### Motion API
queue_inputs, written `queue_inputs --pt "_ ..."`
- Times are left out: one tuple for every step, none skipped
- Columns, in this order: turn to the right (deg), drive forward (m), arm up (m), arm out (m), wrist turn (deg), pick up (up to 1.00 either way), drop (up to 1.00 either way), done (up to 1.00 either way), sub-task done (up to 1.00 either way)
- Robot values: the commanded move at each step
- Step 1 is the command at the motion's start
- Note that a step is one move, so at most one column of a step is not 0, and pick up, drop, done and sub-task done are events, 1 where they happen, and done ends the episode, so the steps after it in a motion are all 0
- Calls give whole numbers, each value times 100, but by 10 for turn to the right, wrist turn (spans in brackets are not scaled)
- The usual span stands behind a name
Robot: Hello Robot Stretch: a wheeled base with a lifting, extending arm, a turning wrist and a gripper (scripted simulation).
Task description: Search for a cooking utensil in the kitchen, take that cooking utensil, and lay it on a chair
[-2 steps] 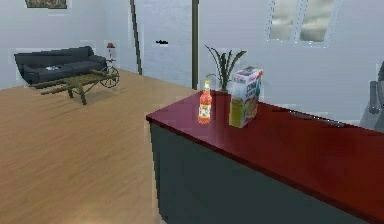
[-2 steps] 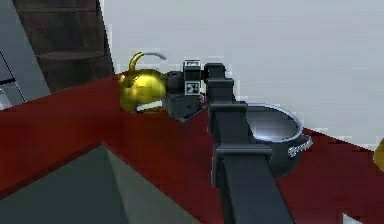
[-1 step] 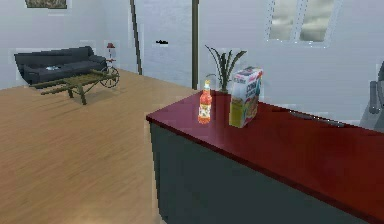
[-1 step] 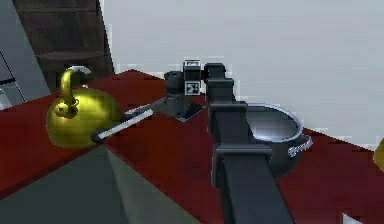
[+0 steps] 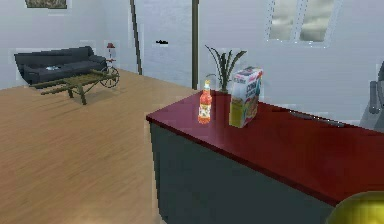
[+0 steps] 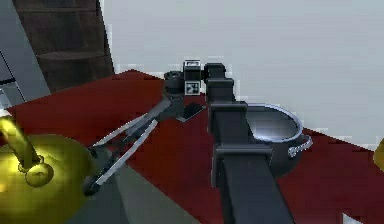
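Gripper: dark body set left of two white marker squares at the arm's far end. Two thin fingers run down and leftward from it, out past the counter's edge.
Grip state: cannot be told. A kettle sits right at the fingertips, so whether anything is held is undetermined.
Arm: dark square bar, lying over the red counter top behind the gripper.
Kettle: gold, round, with a loop handle. It is just beside the fingertips, on the side away from the arm. Contact not confirmed.
Pot: grey metal, round, standing on the counter close against the arm, on the opposite side from the fingers.
Counter: red top, dark grey front.
Bottle: orange, upright near the counter's corner.
Box: upright, just beside the bottle.
Sofa: dark, against the far wall, well apart from the counter.
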Motion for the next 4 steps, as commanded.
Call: queue_inputs --pt "0 0 0 0 -120 0 0 0 0" --pt "0 0 0 -28 0 0 0 0 0" --pt "-450 0 0 0 0 0 0 0 0" --pt "-270 0 0 0 0 0 0 0 0"
